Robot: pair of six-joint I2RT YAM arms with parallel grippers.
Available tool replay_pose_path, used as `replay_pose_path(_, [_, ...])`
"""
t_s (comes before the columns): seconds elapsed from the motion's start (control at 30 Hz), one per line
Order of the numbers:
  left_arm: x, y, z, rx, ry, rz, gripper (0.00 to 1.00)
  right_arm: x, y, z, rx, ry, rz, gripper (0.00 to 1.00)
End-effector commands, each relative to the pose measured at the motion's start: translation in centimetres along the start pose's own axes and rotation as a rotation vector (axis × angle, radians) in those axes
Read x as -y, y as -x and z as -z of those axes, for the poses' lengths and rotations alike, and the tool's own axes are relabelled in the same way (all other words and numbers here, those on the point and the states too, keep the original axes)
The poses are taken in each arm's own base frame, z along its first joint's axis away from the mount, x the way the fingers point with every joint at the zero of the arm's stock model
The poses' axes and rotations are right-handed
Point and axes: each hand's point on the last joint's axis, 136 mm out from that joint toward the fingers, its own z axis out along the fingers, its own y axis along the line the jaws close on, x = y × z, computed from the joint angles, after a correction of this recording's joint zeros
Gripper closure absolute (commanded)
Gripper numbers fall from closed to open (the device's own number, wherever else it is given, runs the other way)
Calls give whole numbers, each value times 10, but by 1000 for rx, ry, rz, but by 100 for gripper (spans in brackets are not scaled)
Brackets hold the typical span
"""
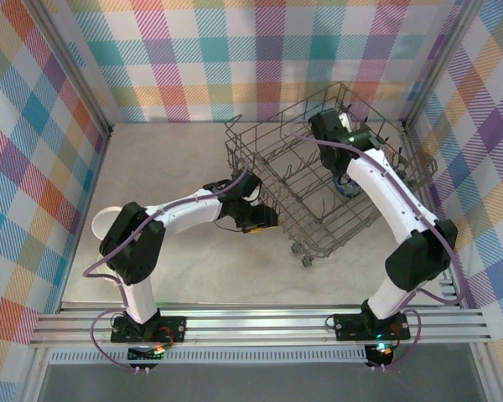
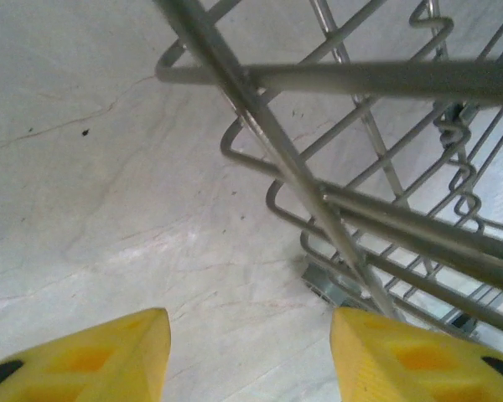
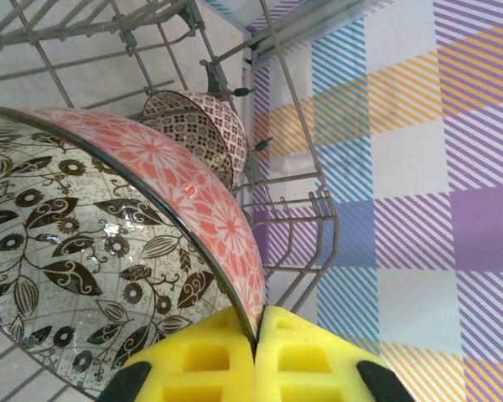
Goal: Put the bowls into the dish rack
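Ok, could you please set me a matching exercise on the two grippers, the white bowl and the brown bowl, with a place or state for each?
Things:
1. left gripper
2. right gripper
3. white bowl
4. brown bowl

Places or states:
A. in the rack, beyond the floral bowl
B. open, above the table, beside the rack
C. on the table at the left, outside the rack
D. shut on the floral bowl's rim

Pairs: 1-B, 2-D, 3-C, 4-A.
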Motion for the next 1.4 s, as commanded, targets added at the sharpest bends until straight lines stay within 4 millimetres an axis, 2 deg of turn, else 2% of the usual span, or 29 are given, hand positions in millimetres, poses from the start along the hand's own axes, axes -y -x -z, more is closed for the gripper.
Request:
replay_pose_path(0.0, [36, 19, 29, 122, -99, -142, 46, 15, -13, 6, -17, -94, -45, 100])
replay_pose_path(0.17, [40, 16, 44, 141, -109, -173, 46, 7, -25, 3, -48, -116, -40, 100])
replay_pose_path(0.4, [41, 11, 67, 169, -99, -219, 45, -1, -28, 0, -59, -137, -43, 100])
replay_pose_path(0.53, [52, 21, 106, 286, -92, -293, 45, 3, -15, 9, -27, -70, -61, 100])
replay_pose_path(0.67, [79, 44, 150, 384, -122, -388, 46, -6, 2, 23, 6, 114, -95, 100])
replay_pose_path(0.77, [105, 62, 164, 402, -153, -457, 47, -7, 15, 35, 40, 219, -113, 100])
replay_pose_path(0.9, [143, 87, 182, 460, -233, -545, 47, -4, 19, 43, 40, 272, -89, 100])
replay_pose_path(1.0, [162, 103, 181, 467, -271, -579, 44, 1, 20, 51, 55, 303, -116, 100])
replay_pose_path(1.2, [178, 122, 158, 438, -320, -627, 40, -3, 19, 67, 59, 403, -127, 100])
replay_pose_path(1.37, [178, 132, 135, 401, -326, -633, 36, -5, 16, 73, 58, 444, -121, 100])
